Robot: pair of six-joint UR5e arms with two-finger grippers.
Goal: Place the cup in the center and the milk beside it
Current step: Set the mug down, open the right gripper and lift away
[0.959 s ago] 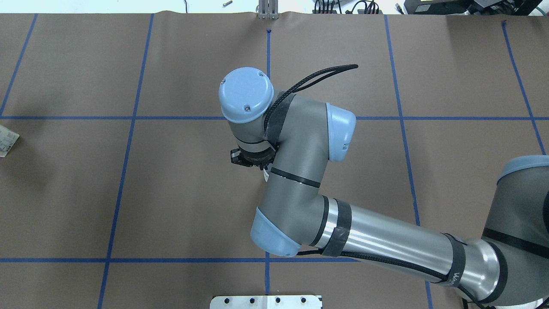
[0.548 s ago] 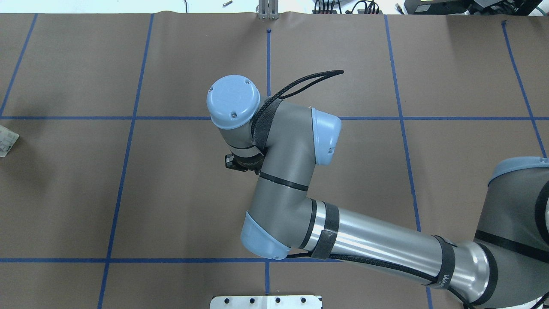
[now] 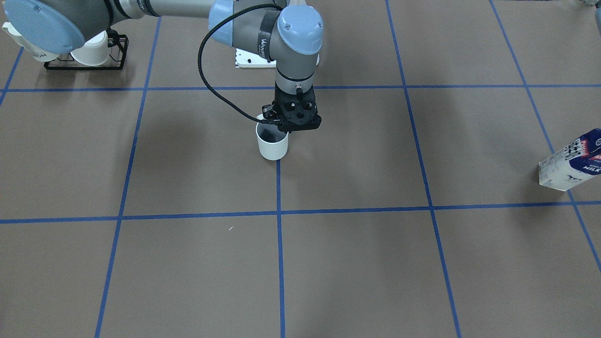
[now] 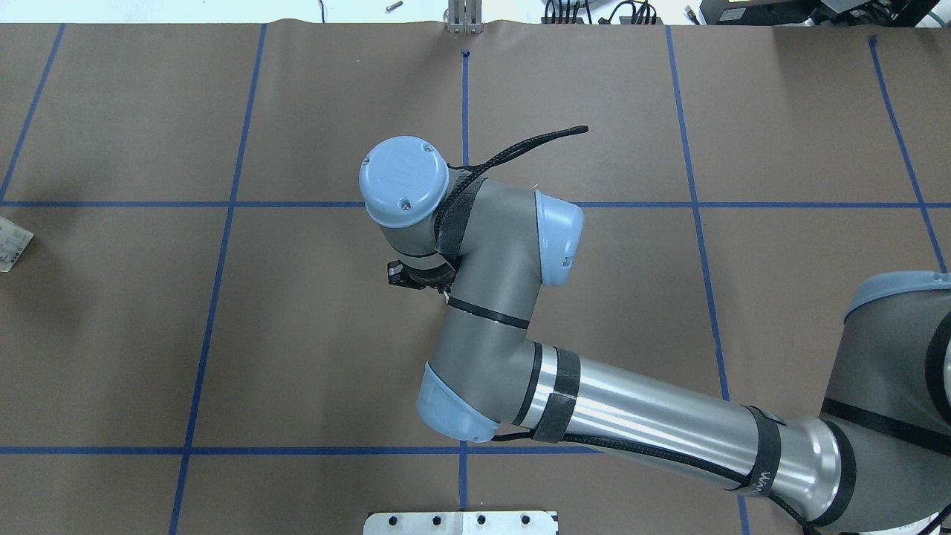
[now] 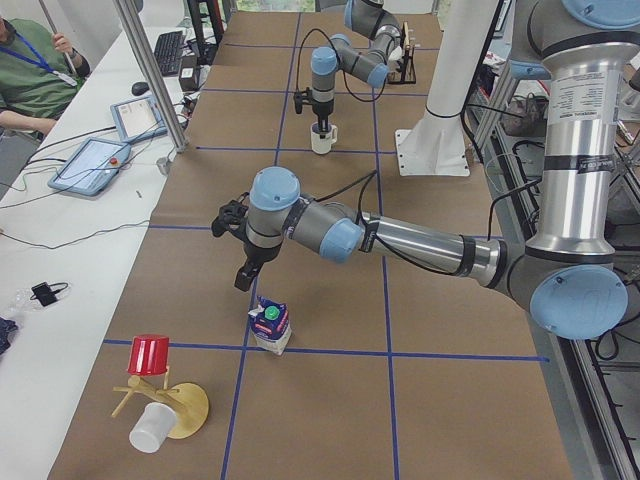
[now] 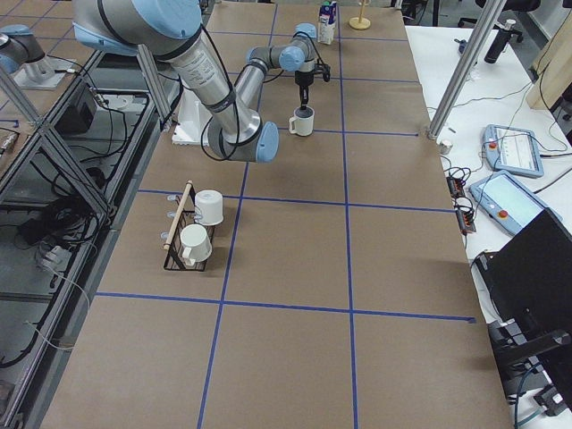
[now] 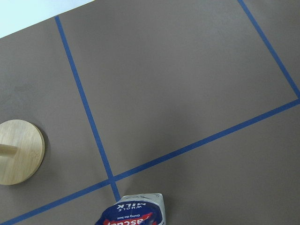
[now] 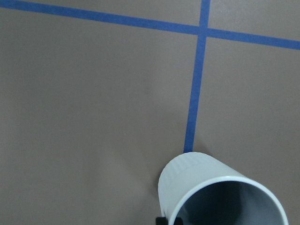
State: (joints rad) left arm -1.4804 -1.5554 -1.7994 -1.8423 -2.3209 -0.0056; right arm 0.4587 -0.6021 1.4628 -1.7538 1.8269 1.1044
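While right gripper (image 3: 283,129) pinches cup (image 3: 272,144) rim at center (image 3: 278,180)
left gripper (image 5: 242,275) near milk (image 5: 271,327), can't tell its opening

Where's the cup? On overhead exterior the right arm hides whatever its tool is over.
Observer: The cup stands upright under the right tool, on the blue tape line splitting the center.
Operator: Is it gripped?
Observer: The tool meets the rim on the robot's side; clamped or not, I cannot tell.
Operator: And the milk?
Observer: The milk stands upright at the table's left end, green cap up, the left tool above, apart.
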